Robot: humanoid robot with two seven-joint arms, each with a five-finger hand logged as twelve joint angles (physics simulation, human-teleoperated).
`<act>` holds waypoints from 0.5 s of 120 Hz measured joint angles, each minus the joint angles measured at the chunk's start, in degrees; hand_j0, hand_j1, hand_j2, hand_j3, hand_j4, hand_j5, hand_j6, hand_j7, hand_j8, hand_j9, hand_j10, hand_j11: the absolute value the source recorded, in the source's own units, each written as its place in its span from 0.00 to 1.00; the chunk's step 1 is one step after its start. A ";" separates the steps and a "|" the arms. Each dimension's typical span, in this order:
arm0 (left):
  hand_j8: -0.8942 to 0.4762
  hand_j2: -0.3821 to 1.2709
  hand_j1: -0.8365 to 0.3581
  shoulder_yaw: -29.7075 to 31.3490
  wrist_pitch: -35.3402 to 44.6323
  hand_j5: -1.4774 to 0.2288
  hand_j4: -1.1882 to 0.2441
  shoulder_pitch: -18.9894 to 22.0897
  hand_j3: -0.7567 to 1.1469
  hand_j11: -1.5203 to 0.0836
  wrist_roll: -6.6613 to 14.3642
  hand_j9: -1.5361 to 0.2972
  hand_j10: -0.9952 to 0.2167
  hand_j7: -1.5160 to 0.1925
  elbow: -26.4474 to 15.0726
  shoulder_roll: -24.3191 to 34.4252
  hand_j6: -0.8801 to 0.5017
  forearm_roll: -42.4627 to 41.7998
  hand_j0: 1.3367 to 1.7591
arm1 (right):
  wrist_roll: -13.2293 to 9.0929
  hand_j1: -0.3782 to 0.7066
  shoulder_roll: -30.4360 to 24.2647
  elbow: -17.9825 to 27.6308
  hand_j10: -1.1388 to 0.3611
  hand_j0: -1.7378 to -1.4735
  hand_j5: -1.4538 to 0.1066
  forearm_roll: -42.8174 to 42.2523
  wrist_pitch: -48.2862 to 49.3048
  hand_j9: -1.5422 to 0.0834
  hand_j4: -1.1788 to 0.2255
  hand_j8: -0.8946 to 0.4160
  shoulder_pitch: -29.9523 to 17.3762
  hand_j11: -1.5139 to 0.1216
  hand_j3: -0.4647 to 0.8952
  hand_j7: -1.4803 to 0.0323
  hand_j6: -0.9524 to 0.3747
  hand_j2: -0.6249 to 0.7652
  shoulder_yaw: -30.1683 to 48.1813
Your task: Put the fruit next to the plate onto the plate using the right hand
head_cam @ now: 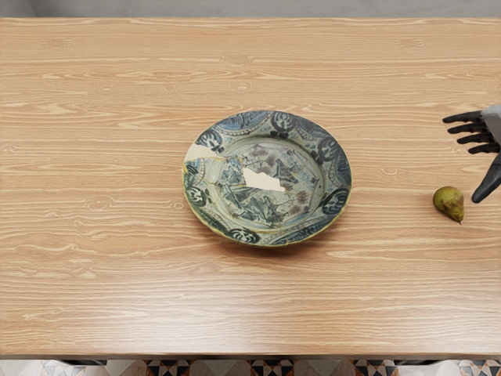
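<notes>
Pear point(448, 203) is lying beside the plate point(342, 176); the right robot hand point(481, 139) is hovering close, wide and empty, seemingly readying a grasp.

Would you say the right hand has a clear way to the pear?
Probably yes: the right hand, fingers spread, is close by the pear, with nothing between them.

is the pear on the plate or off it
Off: the pear lies on the table, right of the plate and apart from it.
</notes>
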 joint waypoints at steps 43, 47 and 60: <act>0.64 0.23 0.97 0.00 0.00 0.85 0.81 0.00 0.40 0.93 0.00 0.82 0.80 0.87 0.00 0.00 0.62 0.00 0.76 | 0.00 0.03 6.23 1.31 0.76 0.30 0.93 -8.63 -14.03 0.95 0.84 0.68 -3.85 0.93 0.34 0.98 0.71 0.45 -0.39; 0.64 0.23 0.97 0.00 0.00 0.85 0.81 0.00 0.40 0.93 0.00 0.82 0.80 0.87 0.00 0.00 0.62 0.01 0.76 | 0.00 0.03 6.79 1.37 0.76 0.30 0.93 -9.69 -15.18 0.95 0.84 0.68 -4.19 0.93 0.34 0.98 0.71 0.45 -0.39; 0.64 0.23 0.97 0.00 0.00 0.85 0.81 0.00 0.40 0.93 0.00 0.82 0.80 0.87 0.00 0.00 0.62 0.00 0.76 | 0.00 0.03 7.71 2.13 0.76 0.30 0.93 -12.92 -18.26 0.95 0.84 0.68 -5.70 0.93 0.34 0.98 0.71 0.45 -0.41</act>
